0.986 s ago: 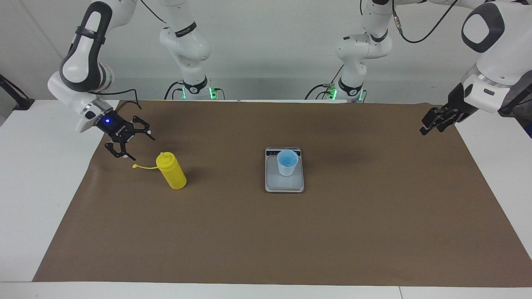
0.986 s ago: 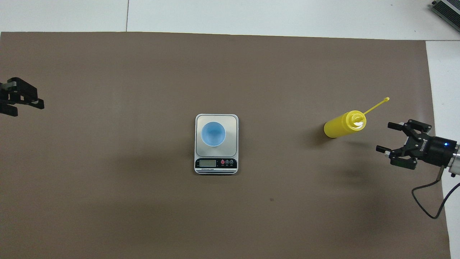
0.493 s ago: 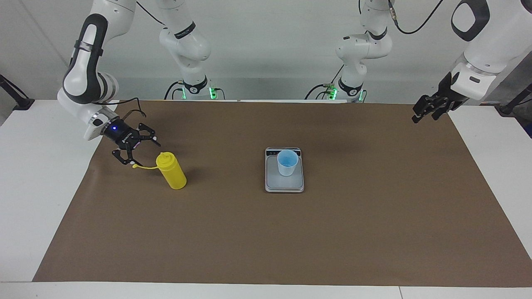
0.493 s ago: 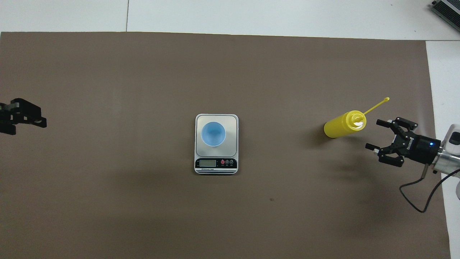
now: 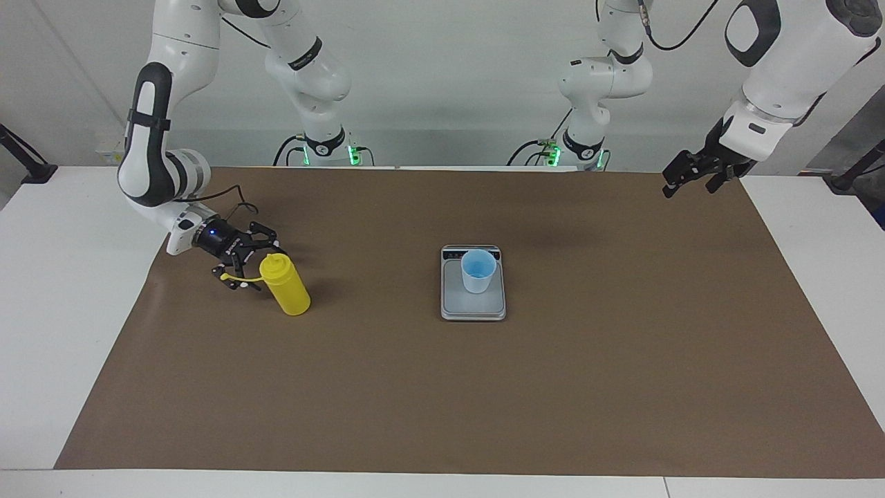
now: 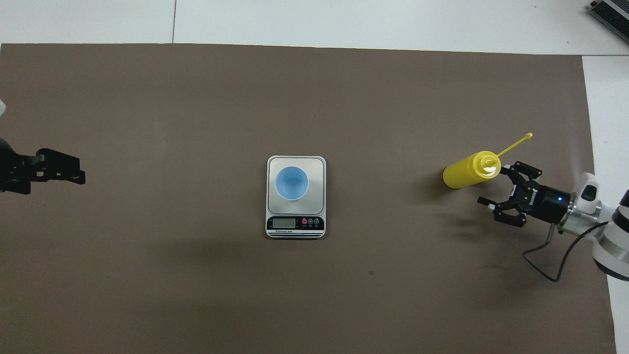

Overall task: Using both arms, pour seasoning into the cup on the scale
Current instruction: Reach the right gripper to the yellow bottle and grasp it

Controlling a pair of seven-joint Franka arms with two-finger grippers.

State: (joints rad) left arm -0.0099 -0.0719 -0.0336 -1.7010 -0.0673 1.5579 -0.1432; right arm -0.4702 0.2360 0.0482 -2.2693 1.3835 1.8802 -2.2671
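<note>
The yellow seasoning bottle (image 5: pixel 285 285) stands upright on the brown mat toward the right arm's end, its cap strap (image 5: pixel 235 278) sticking out sideways; it also shows in the overhead view (image 6: pixel 469 170). My right gripper (image 5: pixel 250 263) is open, low, level with the bottle's top and close beside it, with nothing in it; it shows in the overhead view too (image 6: pixel 495 186). The light-blue cup (image 5: pixel 478 271) (image 6: pixel 291 183) stands upright on the scale (image 5: pixel 473 308) (image 6: pixel 319 164) at mid-table. My left gripper (image 5: pixel 681 180) (image 6: pixel 73 172) hangs empty over the mat's edge at the left arm's end.
A brown mat (image 5: pixel 442 387) covers most of the white table (image 5: pixel 62 311). The scale's display strip (image 6: pixel 295 223) faces the robots. The right gripper's black cable (image 6: pixel 550 265) loops just above the mat. Nothing else stands on the mat.
My right gripper has come down and moved in toward the bottle's top, staying open. My left gripper has moved toward the robots' side and a little inward over the mat's edge.
</note>
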